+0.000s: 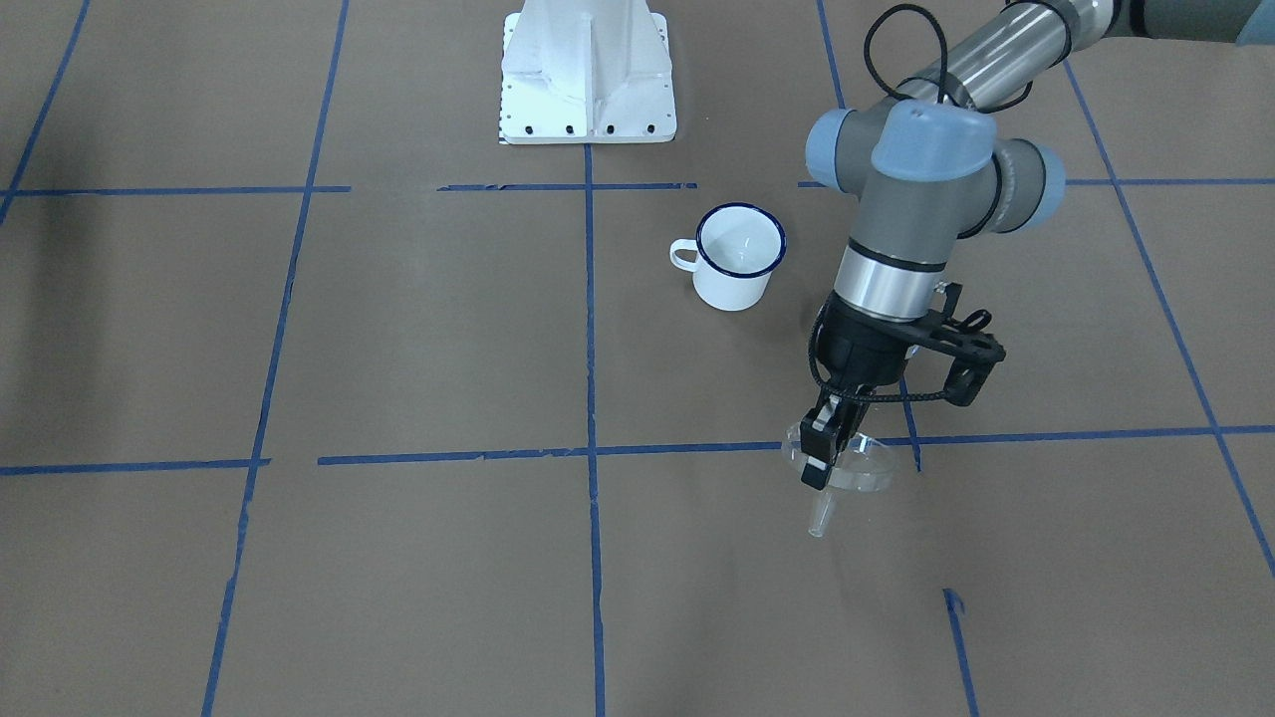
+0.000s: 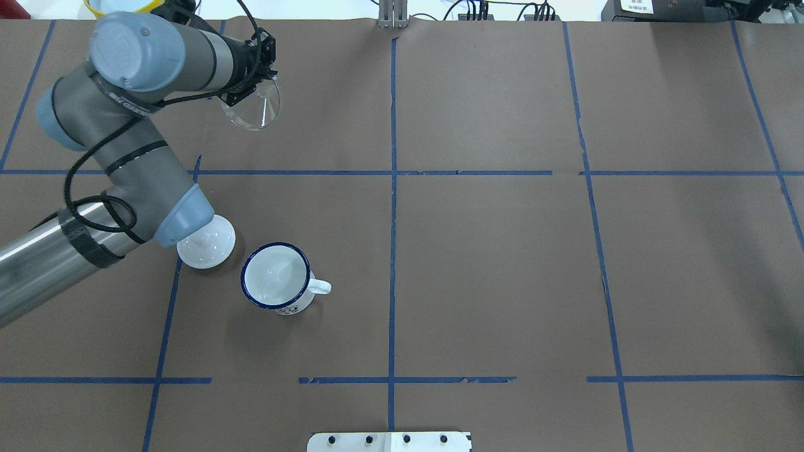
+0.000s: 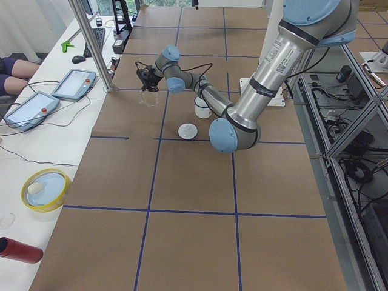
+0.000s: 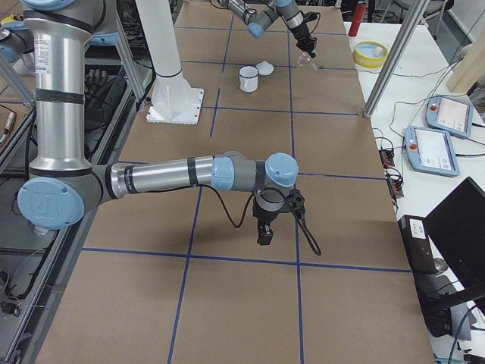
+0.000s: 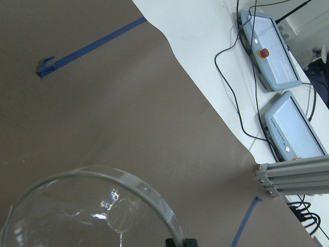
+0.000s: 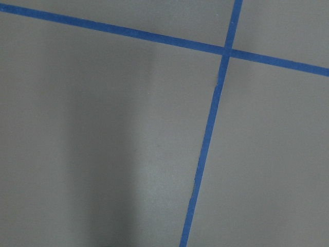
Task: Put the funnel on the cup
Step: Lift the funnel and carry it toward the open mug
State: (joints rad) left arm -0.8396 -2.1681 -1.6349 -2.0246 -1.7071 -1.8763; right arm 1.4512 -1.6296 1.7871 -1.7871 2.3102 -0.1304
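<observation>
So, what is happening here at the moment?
The left gripper is shut on the rim of the clear funnel and holds it, apparently lifted off the table. The cup stands upright and empty some way off, with a white lid beside it, so the funnel is not on the cup yet. The right gripper hangs over the table, far from both.

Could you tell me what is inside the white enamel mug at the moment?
Nothing: the mug shows only its bare white interior. The funnel is apart from it, held by the left gripper. Nothing covers the opening.
</observation>
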